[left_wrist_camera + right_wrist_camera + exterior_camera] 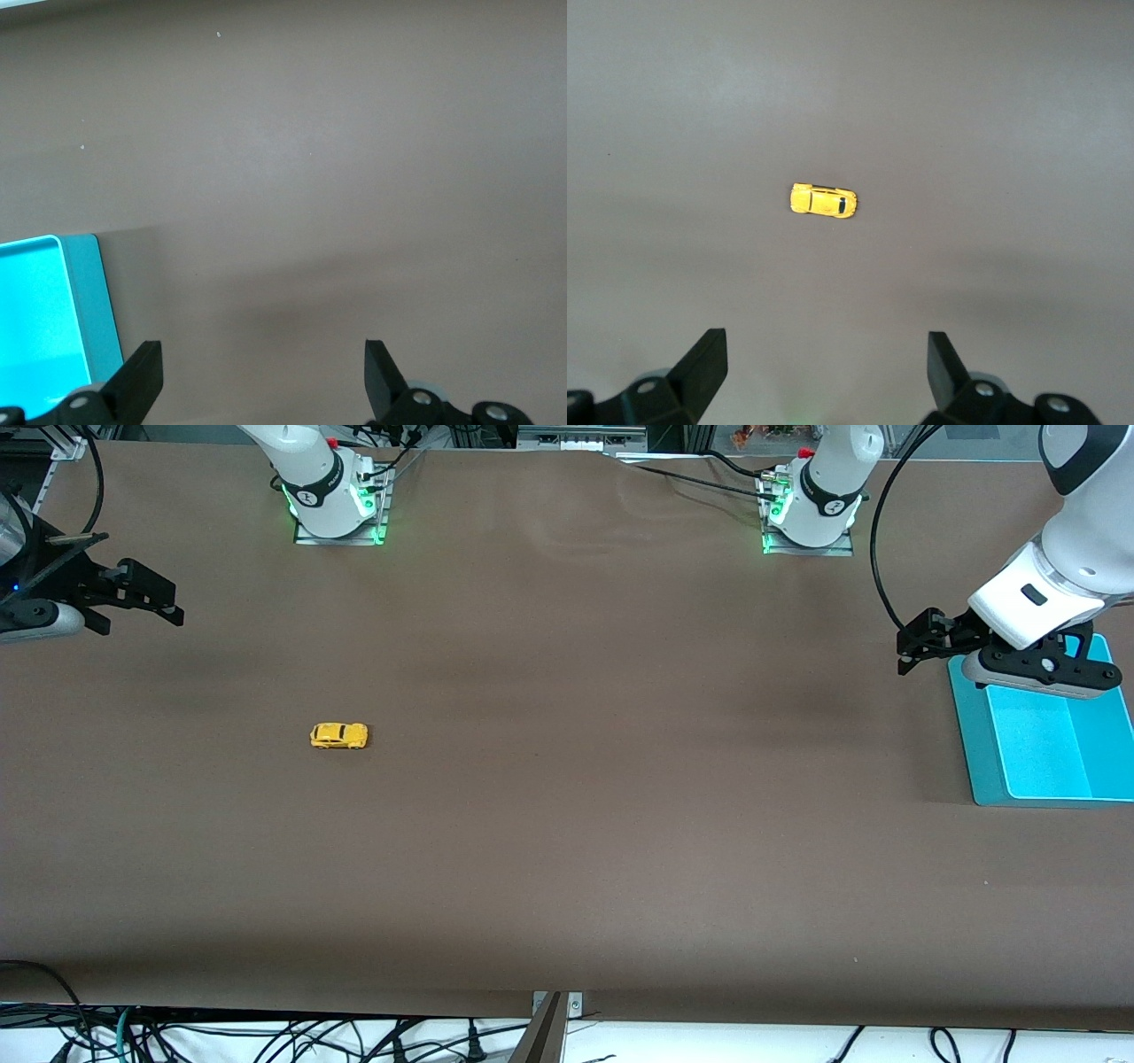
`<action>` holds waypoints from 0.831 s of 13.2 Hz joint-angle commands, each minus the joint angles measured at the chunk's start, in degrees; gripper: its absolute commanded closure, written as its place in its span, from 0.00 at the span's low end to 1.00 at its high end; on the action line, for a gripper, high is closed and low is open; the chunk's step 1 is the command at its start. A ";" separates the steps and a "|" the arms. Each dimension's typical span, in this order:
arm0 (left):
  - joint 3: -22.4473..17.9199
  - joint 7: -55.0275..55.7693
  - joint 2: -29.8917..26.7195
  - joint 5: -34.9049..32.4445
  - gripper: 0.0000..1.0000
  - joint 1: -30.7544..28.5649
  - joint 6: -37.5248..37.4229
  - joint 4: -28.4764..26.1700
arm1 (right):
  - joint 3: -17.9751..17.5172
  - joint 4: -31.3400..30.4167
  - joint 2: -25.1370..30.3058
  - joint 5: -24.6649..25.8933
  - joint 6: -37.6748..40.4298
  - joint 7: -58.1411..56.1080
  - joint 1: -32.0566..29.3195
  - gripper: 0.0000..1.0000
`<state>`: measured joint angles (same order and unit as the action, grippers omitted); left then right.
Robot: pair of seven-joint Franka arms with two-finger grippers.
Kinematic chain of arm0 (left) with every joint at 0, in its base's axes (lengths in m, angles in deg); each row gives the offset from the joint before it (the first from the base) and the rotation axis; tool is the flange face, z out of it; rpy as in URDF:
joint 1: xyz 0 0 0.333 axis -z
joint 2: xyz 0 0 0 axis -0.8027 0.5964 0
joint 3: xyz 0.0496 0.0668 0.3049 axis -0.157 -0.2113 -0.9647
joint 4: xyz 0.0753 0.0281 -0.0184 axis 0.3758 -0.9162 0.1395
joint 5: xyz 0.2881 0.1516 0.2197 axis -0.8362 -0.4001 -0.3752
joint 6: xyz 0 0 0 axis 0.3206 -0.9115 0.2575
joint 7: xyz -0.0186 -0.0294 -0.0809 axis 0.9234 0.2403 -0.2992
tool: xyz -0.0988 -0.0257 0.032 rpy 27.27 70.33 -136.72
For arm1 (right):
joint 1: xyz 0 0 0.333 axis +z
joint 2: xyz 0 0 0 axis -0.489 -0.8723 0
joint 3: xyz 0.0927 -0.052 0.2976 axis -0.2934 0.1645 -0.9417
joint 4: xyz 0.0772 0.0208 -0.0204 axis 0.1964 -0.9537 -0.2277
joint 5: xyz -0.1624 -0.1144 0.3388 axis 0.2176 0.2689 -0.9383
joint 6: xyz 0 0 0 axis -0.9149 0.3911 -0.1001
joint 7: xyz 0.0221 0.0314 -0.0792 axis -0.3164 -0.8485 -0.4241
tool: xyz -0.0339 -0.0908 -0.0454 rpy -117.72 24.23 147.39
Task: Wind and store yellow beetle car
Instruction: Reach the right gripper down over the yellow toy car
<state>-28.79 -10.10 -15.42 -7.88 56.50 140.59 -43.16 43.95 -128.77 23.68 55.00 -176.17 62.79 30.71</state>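
Note:
The yellow beetle car [338, 735] stands alone on its wheels on the brown table, toward the right arm's end. In the right wrist view the yellow beetle car [823, 201] lies some way ahead of the fingertips. My right gripper [146, 613] hangs open and empty over the table's edge at that end, well apart from the car. My left gripper [904, 654] hangs open and empty over the edge of the teal tray at the left arm's end. Both wrist views show wide-open jaws with bare table between them: right gripper [827, 359], left gripper [263, 367].
A teal tray [970, 735] sits at the left arm's end of the table; its rim [93, 301] shows in the left wrist view. The arm bases [337, 505] stand along the table's back edge. Cables hang below the edge nearest the front camera.

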 commanded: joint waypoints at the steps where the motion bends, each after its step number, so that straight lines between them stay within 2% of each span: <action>1: 0.04 0.40 -0.81 -0.12 0.00 0.14 0.05 -0.49 | 0.08 1.24 -0.33 0.71 1.70 0.28 0.23 0.00; 6: 0.13 0.40 -0.90 -0.12 0.00 0.14 0.05 -0.49 | -0.10 0.81 -2.26 0.80 1.88 0.20 0.50 0.00; 11: 0.04 0.40 -0.81 -0.12 0.00 0.14 0.05 -0.49 | -0.19 -0.25 -9.55 2.99 0.65 0.02 2.42 0.00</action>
<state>-28.79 -10.10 -15.42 -7.88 56.50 140.59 -43.16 43.75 -129.13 16.47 56.05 -175.36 62.66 31.34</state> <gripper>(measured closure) 0.000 0.000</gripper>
